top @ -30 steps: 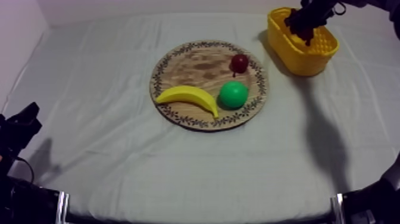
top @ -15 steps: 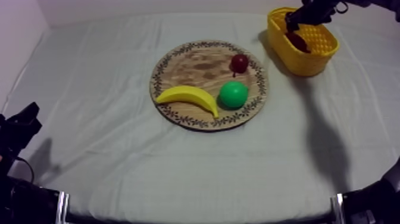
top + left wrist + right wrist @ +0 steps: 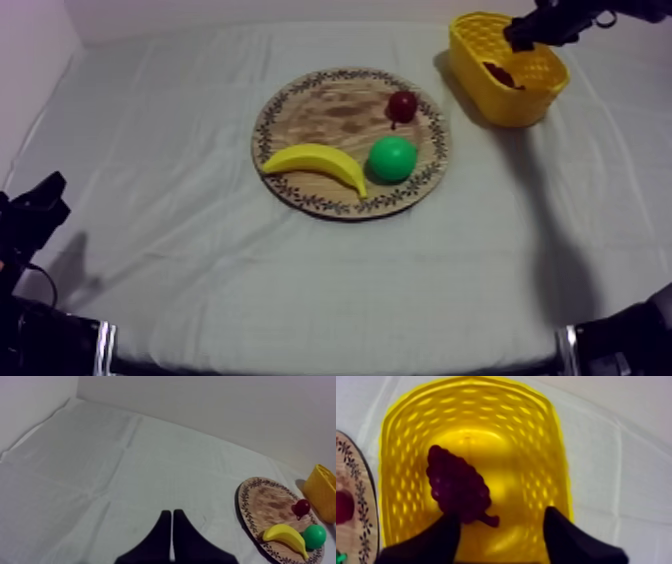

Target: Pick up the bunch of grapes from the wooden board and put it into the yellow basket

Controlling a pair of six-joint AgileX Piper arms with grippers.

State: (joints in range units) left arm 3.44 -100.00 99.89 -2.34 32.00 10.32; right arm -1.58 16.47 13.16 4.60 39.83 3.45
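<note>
The dark purple bunch of grapes (image 3: 458, 488) lies loose on the floor of the yellow basket (image 3: 536, 451), toward its board side. My right gripper (image 3: 501, 531) hangs above it, open, its fingers (image 3: 571, 536) apart and touching nothing. From above, the grapes (image 3: 499, 75) show inside the basket (image 3: 510, 105) at the far right, with the right gripper (image 3: 530, 30) over the basket's far rim. The wooden board (image 3: 330, 105) sits mid-table. My left gripper (image 3: 171, 521) is shut on nothing, low at the near left (image 3: 40, 205).
On the board lie a banana (image 3: 315, 162), a green ball (image 3: 392, 158) and a small red fruit (image 3: 402, 104). Bare cloth stretches between board and basket and along the table's front. A wall runs behind the table's far edge.
The right gripper has let go of the grapes, which now lie in the basket. It has risen and drifted right from the basket. The left arm has not moved.
</note>
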